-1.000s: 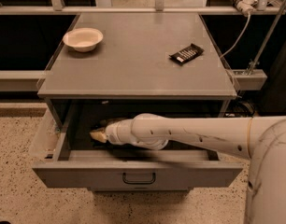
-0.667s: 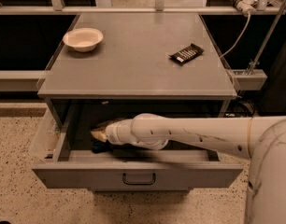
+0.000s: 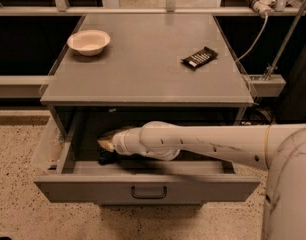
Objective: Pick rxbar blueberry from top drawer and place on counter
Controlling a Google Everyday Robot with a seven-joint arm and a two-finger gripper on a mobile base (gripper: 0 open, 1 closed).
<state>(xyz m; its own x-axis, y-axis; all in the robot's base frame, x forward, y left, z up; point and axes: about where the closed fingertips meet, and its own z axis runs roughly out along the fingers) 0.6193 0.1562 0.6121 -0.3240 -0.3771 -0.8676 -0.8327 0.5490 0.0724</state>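
Observation:
The top drawer is pulled open under the grey counter. My white arm reaches in from the right, and my gripper is low inside the drawer's dark left half, near its floor. I cannot make out the rxbar blueberry; the arm and the drawer's shadow hide much of that area. A small dark shape lies under the gripper's tip, and I cannot tell what it is.
On the counter, a white bowl stands at the back left and a black bar with white lettering lies at the right. A cable and bracket sit off the counter's right edge. Speckled floor lies on the left.

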